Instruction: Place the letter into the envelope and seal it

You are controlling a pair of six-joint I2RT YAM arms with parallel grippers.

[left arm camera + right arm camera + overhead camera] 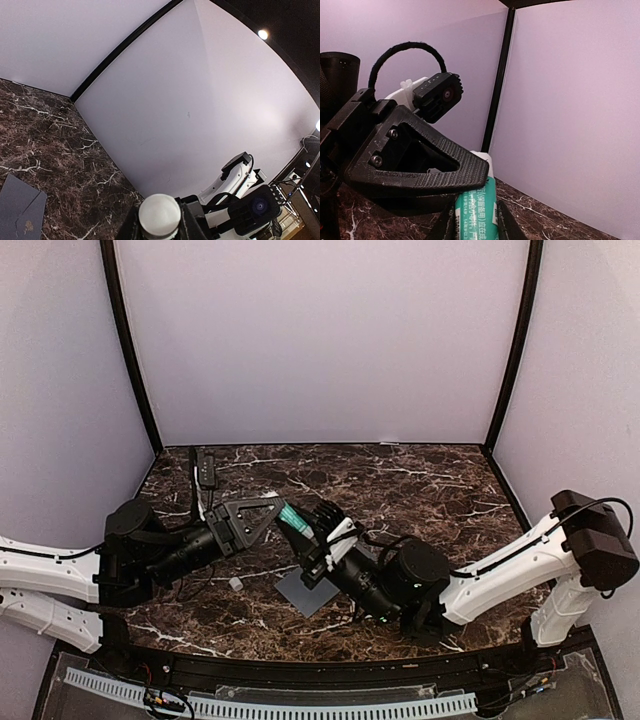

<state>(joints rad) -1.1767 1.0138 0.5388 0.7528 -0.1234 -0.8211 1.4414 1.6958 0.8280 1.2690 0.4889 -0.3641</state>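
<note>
— What lies nearest the arms?
— The envelope (pixel 300 595), grey-blue, flat on the dark marble table (pixel 430 480), partly under the right gripper (pixel 306 532). A small white piece (pixel 236 583) sits near its left side.
— And the grippers?
— Above the envelope, both meet on one glue stick (pixel 290 517). The left gripper (pixel 276 508) clamps its white end; the right gripper's fingers are closed on the green tube.
— Farther back?
— The marble table runs on to the back wall.
</note>
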